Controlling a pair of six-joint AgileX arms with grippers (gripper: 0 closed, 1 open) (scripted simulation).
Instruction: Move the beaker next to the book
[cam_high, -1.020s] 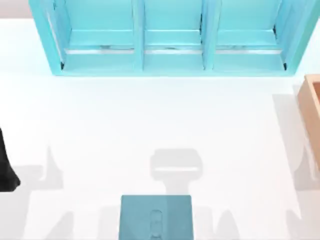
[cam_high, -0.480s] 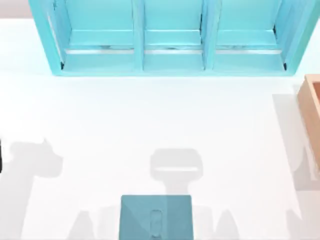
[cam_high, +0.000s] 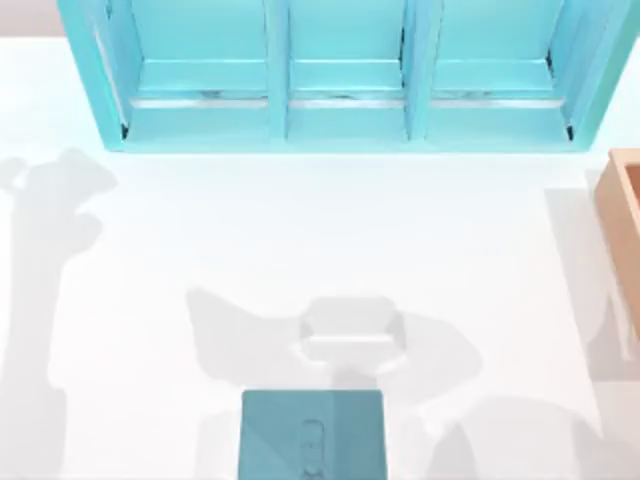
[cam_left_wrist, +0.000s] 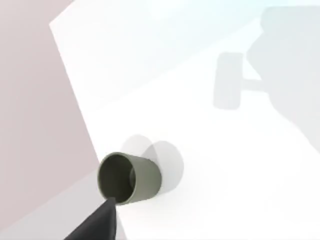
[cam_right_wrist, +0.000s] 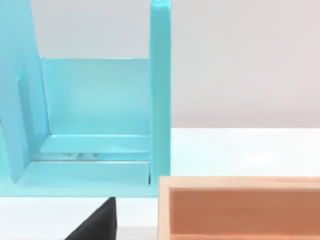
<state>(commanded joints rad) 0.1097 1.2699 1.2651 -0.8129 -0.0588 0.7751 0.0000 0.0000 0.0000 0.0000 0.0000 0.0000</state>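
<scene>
One beaker (cam_left_wrist: 131, 178) near table edge (cam_left_wrist: 80, 110)

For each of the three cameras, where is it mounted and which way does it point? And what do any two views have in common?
Top view: above the table, looking down on the shelf, the book and a wooden box; arm shadows on the tabletop.
Left wrist view: on the left arm, looking down at the beaker near the table edge; a dark tip of the left end effector shows.
Right wrist view: on the right arm, facing the shelf and box; a dark tip of the right end effector shows.
Shared: top and right wrist views both show shelf and box.
</scene>
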